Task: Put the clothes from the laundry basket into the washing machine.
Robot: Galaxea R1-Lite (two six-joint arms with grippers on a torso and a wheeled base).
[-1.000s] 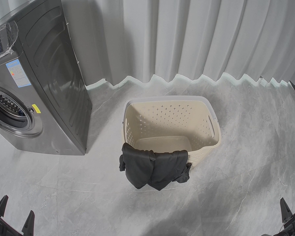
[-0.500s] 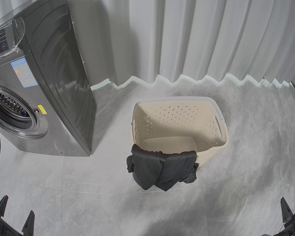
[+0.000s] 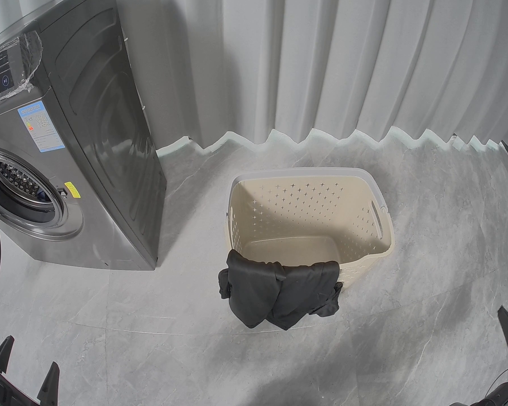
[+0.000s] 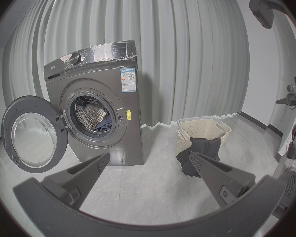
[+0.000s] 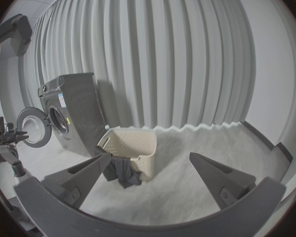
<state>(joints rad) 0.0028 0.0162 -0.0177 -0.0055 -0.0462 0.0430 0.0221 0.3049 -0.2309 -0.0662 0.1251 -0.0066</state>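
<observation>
- One dark charcoal garment [image 3: 279,294] draped over the near rim of the laundry basket [image 3: 305,171], most of it hanging down the outside wall toward the floor [image 3: 209,345].
- Cloth smooth and faintly glossy, bunched in soft folds, wider at the top edge, with a small flap poking out at each side and a pointed fold at the lowest part.
- Basket of cream plastic with a paler rim, star-shaped holes in rows across the walls, and a slot handle in the right-hand wall.
- Stands upright on grey marbled tile, to the right of the washing machine [image 3: 96,142] and apart from it.
- Washing machine dark grey and front-loading, its round door [image 4: 33,134] swung wide open, steel drum in sight, a dark blue cloth [image 4: 103,126] lying low inside.
- Left gripper [image 4: 148,157] low and close to the robot, fingers spread wide with nothing between them, facing the open drum.
- Right gripper [image 5: 148,157] low at the robot's right, fingers likewise spread wide and holding nothing, well apart from the basket.
- White pleated curtain [image 3: 350,57] behind both basket and machine.
</observation>
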